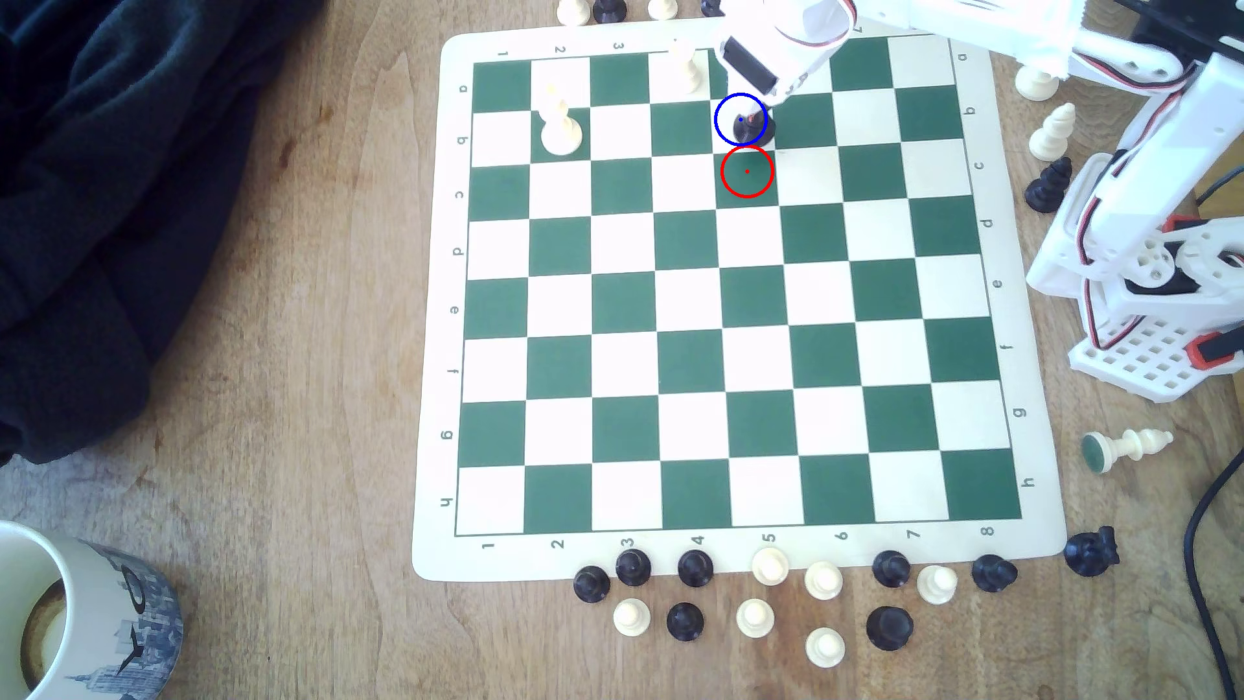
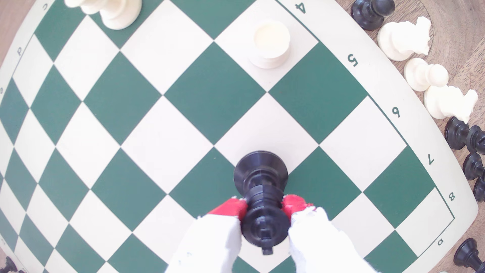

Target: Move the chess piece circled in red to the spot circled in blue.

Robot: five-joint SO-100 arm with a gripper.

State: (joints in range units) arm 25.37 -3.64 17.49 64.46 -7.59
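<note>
Wooden worktop (image 1: 289, 404) with a green-and-white chess board (image 1: 734, 552) laid flat on it, a dark cloth (image 1: 101, 202) bunched at the exterior view's left and a mug (image 1: 81, 619) in the near left corner. Loose pawns (image 1: 754, 616) and other chessmen sit along the board's edges. From the exterior view the black chess piece (image 1: 757, 128) is mostly hidden under the white arm (image 1: 1104, 175), its base sitting on the blue-ringed white square (image 1: 730, 131), right next to the red-ringed green square (image 1: 747, 172), which is bare. The wrist view fills in the rest: the claw (image 2: 264, 203) is clenched on the piece (image 2: 262, 189), its red fingertips (image 2: 233, 207) pinching the upper stem on both sides. Can't tell whether the base touches the board. 2 cream pieces (image 1: 560, 128) stand further along the board.
</note>
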